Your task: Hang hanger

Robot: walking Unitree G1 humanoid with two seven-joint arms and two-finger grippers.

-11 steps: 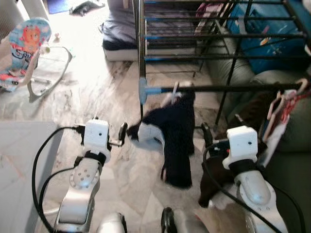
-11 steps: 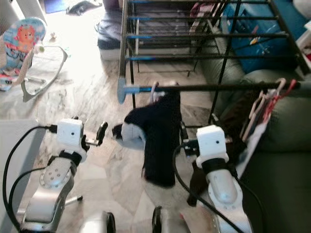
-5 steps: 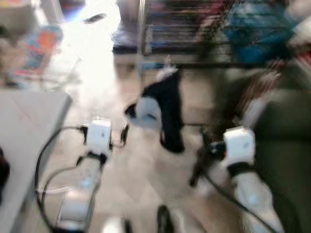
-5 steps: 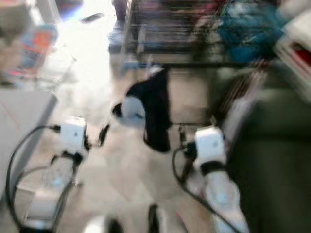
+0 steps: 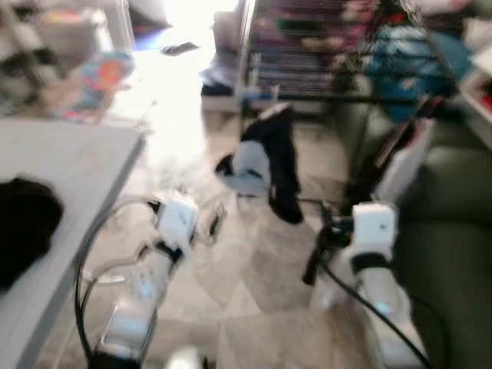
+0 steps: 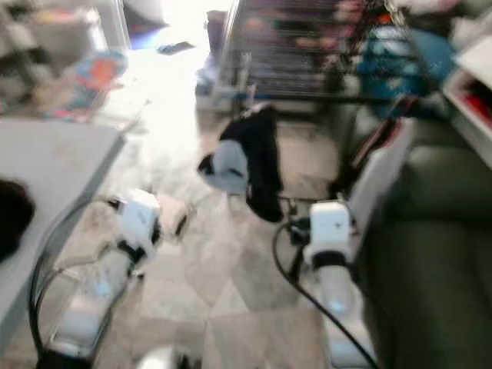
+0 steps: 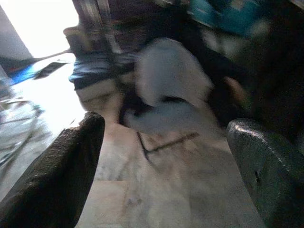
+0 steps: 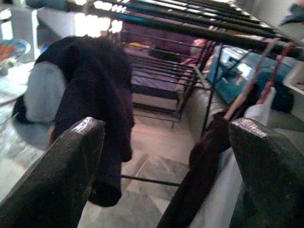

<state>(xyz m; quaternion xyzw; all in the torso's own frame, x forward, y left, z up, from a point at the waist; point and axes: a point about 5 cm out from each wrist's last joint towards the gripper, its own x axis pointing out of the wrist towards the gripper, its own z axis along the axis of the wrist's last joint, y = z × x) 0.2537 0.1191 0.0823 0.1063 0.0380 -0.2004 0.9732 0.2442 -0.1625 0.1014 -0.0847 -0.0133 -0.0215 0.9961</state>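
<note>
A black-and-grey garment [image 5: 267, 152] hangs on a pale hanger from the dark front rail [image 5: 323, 98] of the drying rack; it also appears as the garment [image 8: 90, 104] in the right wrist view. Both arms are held low, well short of it. My left gripper [image 5: 212, 224] is open with nothing between its fingers [image 7: 71, 171]. My right gripper [image 5: 324, 231] is also open and empty, its fingers [image 8: 66, 180] framing the garment from a distance. The head views are blurred.
More hangers with dark and white clothes [image 5: 403, 154] hang at the rail's right end, over a green sofa [image 5: 453, 254]. A grey table [image 5: 69, 177] at the left carries a black cloth [image 5: 24, 227]. A baby bouncer [image 5: 96, 84] stands far left on the marble floor [image 5: 254, 292].
The whole picture has shifted: the camera has backed away and the rack looks farther off. The grey table with the black cloth has come into view. Both grippers stay open.
</note>
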